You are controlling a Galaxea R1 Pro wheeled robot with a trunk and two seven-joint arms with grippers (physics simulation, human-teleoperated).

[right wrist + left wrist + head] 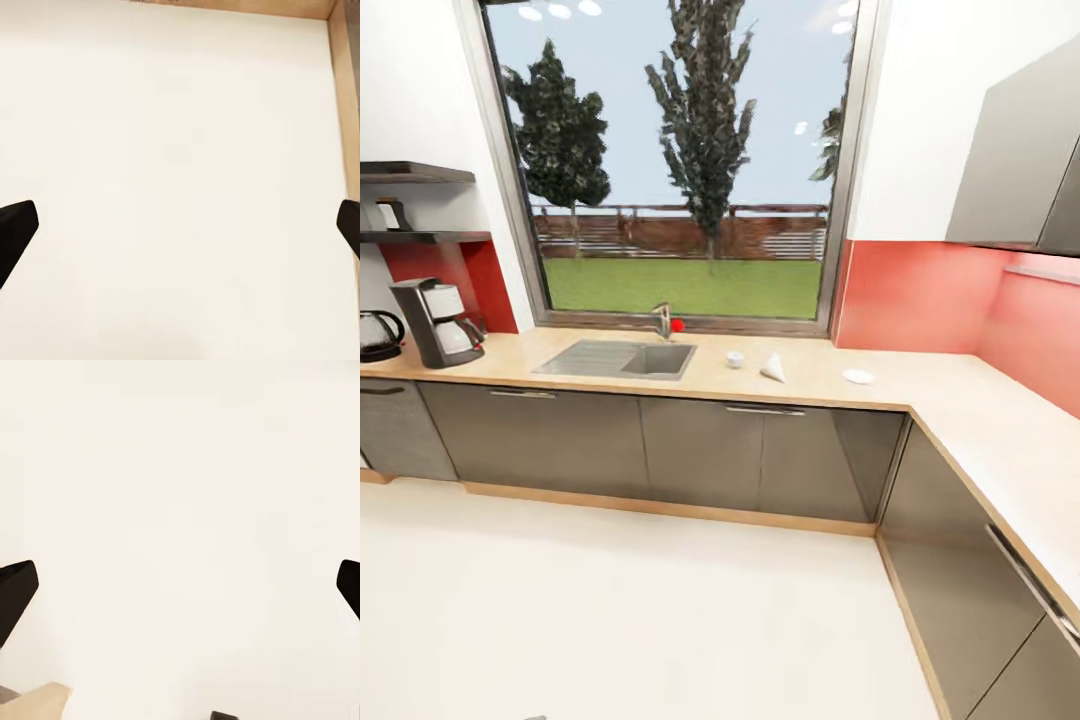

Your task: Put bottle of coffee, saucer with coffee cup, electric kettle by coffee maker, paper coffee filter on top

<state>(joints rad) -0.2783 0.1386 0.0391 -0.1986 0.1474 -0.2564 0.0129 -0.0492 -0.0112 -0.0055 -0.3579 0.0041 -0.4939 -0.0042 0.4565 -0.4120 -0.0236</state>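
Standing on the counter at far left: coffee maker, electric kettle touching-close beside it. Right of the sink lie coffee cup, paper coffee filter, saucer, each apart. Left gripper and right gripper fingers spread wide, released, over pale floor.

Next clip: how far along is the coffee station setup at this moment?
Done: the coffee maker stands on the kitchen countertop with the electric kettle beside it. In hand: nothing; the left hand and right hand are open over bare floor. Left: the coffee cup, paper coffee filter and saucer lie right of the sink, far from the maker; the bottle of coffee sits on the kitchen shelf.
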